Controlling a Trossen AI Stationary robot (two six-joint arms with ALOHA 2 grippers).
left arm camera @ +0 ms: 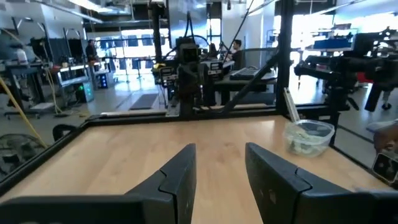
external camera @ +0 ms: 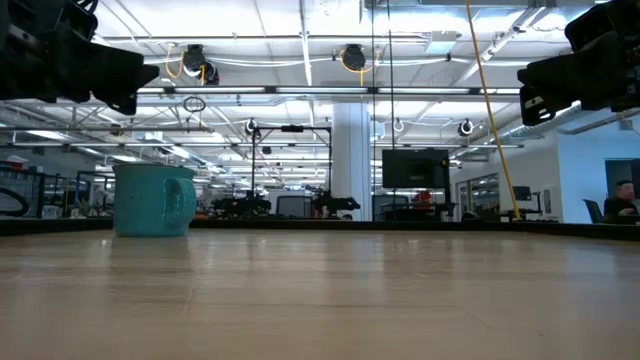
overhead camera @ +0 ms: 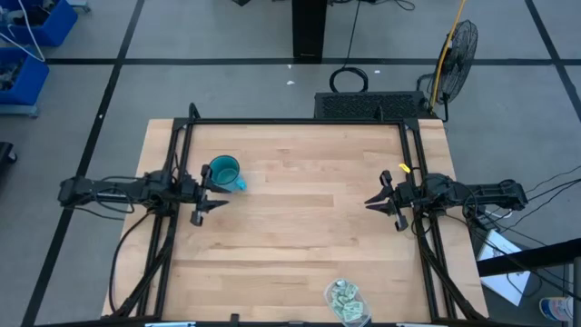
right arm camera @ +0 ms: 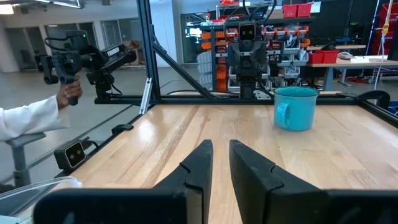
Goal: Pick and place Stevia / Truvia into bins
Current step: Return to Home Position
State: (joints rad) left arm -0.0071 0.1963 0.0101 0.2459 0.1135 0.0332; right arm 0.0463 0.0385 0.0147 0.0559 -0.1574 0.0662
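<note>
The teal mug (overhead camera: 224,173) stands upright on its base on the left half of the table, also in the low view (external camera: 152,200) and the right wrist view (right arm camera: 296,108). The clear round tub (overhead camera: 346,301) sits near the table's near edge and holds pale green and white sachets (left arm camera: 305,142). No loose sachets show on the table. My left gripper (overhead camera: 216,191) hovers open just near-side of the mug, above its height (external camera: 70,60). My right gripper (overhead camera: 370,202) hangs over the table's right part, its fingers (right arm camera: 221,163) a narrow gap apart.
A dark frame of bars (overhead camera: 300,122) runs along the far, left and right sides of the table. A person's hand (right arm camera: 68,93) in a white sleeve holds a dark device beyond the table's near edge. Bare wood (overhead camera: 300,218) lies between the two grippers.
</note>
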